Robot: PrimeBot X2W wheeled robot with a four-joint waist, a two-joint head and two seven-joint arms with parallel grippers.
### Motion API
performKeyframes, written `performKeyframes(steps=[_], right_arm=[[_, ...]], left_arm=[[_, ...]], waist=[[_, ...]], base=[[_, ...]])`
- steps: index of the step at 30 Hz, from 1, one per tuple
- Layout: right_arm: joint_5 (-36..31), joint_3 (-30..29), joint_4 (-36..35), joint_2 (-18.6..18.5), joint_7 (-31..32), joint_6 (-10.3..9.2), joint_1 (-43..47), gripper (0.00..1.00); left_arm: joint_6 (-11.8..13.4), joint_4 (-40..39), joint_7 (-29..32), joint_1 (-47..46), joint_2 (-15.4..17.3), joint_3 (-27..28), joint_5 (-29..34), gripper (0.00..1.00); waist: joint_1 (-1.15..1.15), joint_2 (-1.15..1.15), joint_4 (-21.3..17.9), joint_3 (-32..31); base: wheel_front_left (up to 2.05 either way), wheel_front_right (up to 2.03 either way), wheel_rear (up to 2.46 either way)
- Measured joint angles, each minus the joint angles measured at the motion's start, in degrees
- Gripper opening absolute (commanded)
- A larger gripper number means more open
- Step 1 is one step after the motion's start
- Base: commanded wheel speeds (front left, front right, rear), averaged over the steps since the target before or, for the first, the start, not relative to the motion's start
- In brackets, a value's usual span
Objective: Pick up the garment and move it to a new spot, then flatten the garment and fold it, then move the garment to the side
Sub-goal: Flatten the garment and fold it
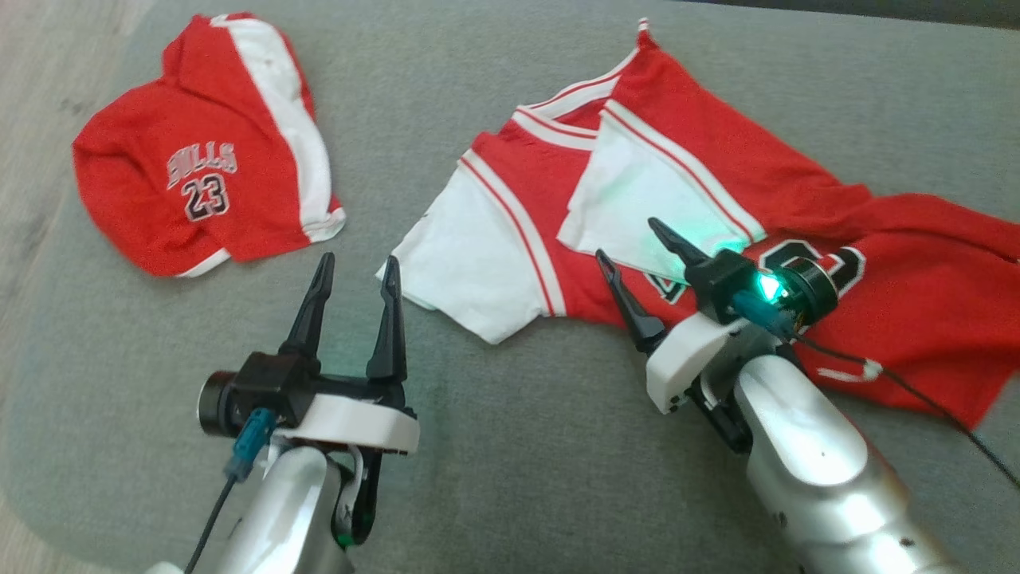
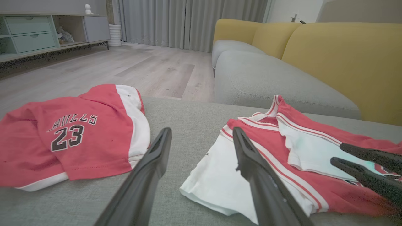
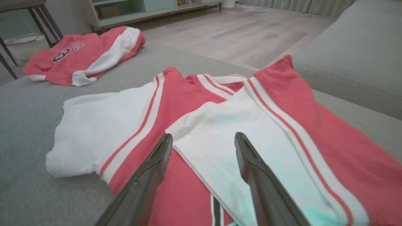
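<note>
Right gripper [image 1: 628, 239]: fingers spread, nothing between them, poised over the jersey [image 1: 797, 207]. Tips sit above its turned-over white panel, beside the chest numerals; contact unclear.

Left gripper [image 1: 358, 261]: fingers spread, empty, just off the jersey's white sleeve [image 1: 454, 263], not touching.

Jersey lies rumpled on the grey cushion [image 1: 518, 446], long axis running from the collar out to the robot's right. Right arm is nearer and probably takes the first pinch.

Folded red piece [image 1: 199, 183] lies well apart from the jersey, past the left gripper.

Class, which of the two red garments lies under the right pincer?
The spread-out jersey with white sleeves, not the folded one reading BULLS 23.
</note>
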Motion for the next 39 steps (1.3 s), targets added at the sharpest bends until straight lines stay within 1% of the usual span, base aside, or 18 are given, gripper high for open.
performKeyframes(steps=[5, 10, 11, 12, 13, 18, 22, 25, 29, 31, 33, 36, 39], right_arm=[[-0.1, 1.1, 7.5, -0.5, 1.3, 0.00, -3.6, 1.00], [0.0, 0.2, 11.5, -0.4, -0.2, 0.00, -6.4, 1.00], [0.2, 0.1, 12.2, -0.4, -0.5, 0.00, -6.8, 0.80], [0.2, 0.1, 12.2, -0.4, -0.5, 0.00, -6.8, 0.34], [0.4, 0.1, 12.7, -0.4, -0.8, 0.00, -7.1, 0.00], [1.1, 0.1, 14.5, -0.3, -3.5, 0.00, -8.1, 0.00], [2.7, -1.6, 14.3, -0.4, -5.2, 0.00, -8.1, 0.00], [4.1, -2.5, 12.5, -0.4, -5.8, 0.00, -8.1, 0.00], [4.2, -5.7, 9.2, -0.6, -6.0, 0.00, -8.2, 0.00], [4.1, -7.3, 7.5, -1.8, -5.9, 0.00, -8.8, 0.00], [3.8, -9.2, 5.6, -4.1, -5.1, 0.00, -10.0, 0.00], [3.3, -11.0, 3.0, -8.2, -2.0, 0.00, -13.2, 0.00], [3.5, -11.1, 0.9, -11.4, 1.3, 0.00, -16.8, 0.00]], left_arm=[[0.1, 0.2, 0.0, -0.9, -0.1, -0.2, 0.0, 1.00], [0.6, 0.2, 0.0, -0.9, -0.1, -0.5, -0.9, 1.00], [0.6, 0.2, 0.0, -0.9, -0.1, -0.5, -0.9, 1.00], [0.6, 0.2, 0.0, -0.9, -0.1, -0.5, -0.9, 1.00], [0.6, 0.1, 0.0, -0.9, -0.1, -0.5, -0.9, 1.00], [1.1, 0.2, 0.0, -0.9, -0.2, -0.5, -0.9, 1.00], [1.1, 0.4, 0.0, -0.9, -0.2, -0.4, -0.9, 1.00], [1.1, 0.6, 0.0, -0.9, -0.2, -0.3, -0.9, 1.00], [1.1, 0.6, 0.0, -0.8, -0.2, -0.4, -0.9, 1.00], [1.1, 0.6, 0.0, -0.8, -0.2, -0.5, -0.9, 1.00], [1.1, 0.5, 0.0, -0.8, -0.2, -1.0, -1.4, 1.00], [1.1, 0.4, 0.0, -0.9, -0.2, -1.9, -2.4, 1.00], [1.1, 0.1, 0.0, -0.9, -0.2, -2.6, -3.0, 1.00]], waist=[[0.00, 0.00, 1.5, 1.0], [-0.01, 0.00, 2.0, 1.5], [-0.01, 0.00, 1.9, 1.5], [-0.01, 0.00, 1.9, 1.5], [-0.01, 0.00, 1.8, 1.5], [-0.01, 0.00, 0.7, 1.5], [-0.01, 0.00, -0.6, 0.8], [-0.01, 0.00, -1.5, -0.1], [-0.01, 0.00, -2.5, -1.2], [-0.01, 0.00, -2.6, -1.5], [-0.01, 0.00, -2.2, -1.5], [-0.01, 0.00, -1.3, -1.2], [-0.01, 0.00, -0.1, -0.5]], base=[[0.00, 0.00, 0.00], [0.00, 0.00, 0.00], [0.00, 0.00, 0.00], [0.00, 0.00, 0.00], [0.00, 0.00, 0.00], [0.00, 0.00, 0.00], [0.00, 0.00, 0.00], [0.00, 0.00, 0.00], [0.00, 0.00, 0.00], [0.00, 0.00, 0.00], [0.00, 0.00, 0.00], [0.00, 0.00, 0.00], [0.00, 0.00, 0.00]])
